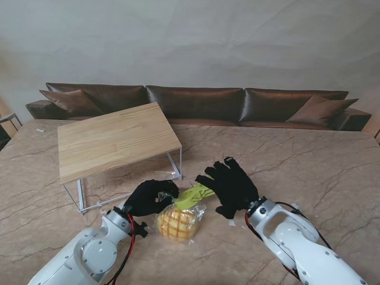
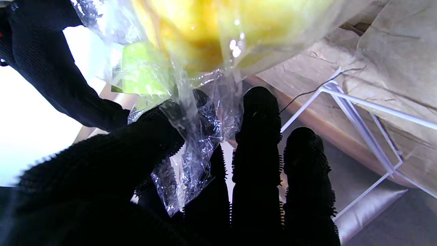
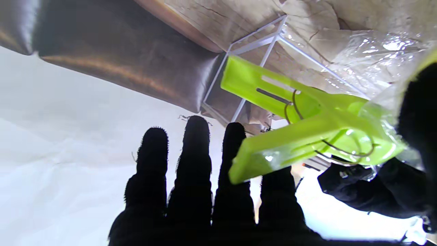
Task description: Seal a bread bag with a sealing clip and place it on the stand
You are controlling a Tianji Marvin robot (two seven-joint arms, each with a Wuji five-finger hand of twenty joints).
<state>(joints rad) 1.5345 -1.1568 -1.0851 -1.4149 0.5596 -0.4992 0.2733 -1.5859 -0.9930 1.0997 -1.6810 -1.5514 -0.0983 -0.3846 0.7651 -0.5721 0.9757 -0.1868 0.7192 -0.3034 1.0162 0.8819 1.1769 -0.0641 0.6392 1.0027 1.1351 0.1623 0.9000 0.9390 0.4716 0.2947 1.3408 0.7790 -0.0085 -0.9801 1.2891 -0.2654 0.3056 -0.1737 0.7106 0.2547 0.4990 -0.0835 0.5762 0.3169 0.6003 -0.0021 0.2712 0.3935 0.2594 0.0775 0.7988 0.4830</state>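
One bread bag [image 1: 178, 223], one green clip [image 1: 193, 195], one wooden stand [image 1: 116, 140] to my left. My left hand [image 1: 149, 198] is pinching the bag's neck — my right hand [image 1: 230, 186] is opening beside the clip.

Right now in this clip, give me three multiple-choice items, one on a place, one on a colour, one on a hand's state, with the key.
1. Where does the wooden stand sit?
A. on the robot's left, farther from me than the bread
B. on the robot's right
C. on the sofa

2. What colour is the sealing clip?
A. red
B. lime green
C. white

3. What is the left hand doing?
A. resting open, apart from the bag
B. gripping the stand's leg
C. pinching the bread bag

Key: 1 A, the stand's view shows it left of and beyond the bread. 2 B, green in every view. 3 C, the left wrist view shows plastic pinched between its fingers.
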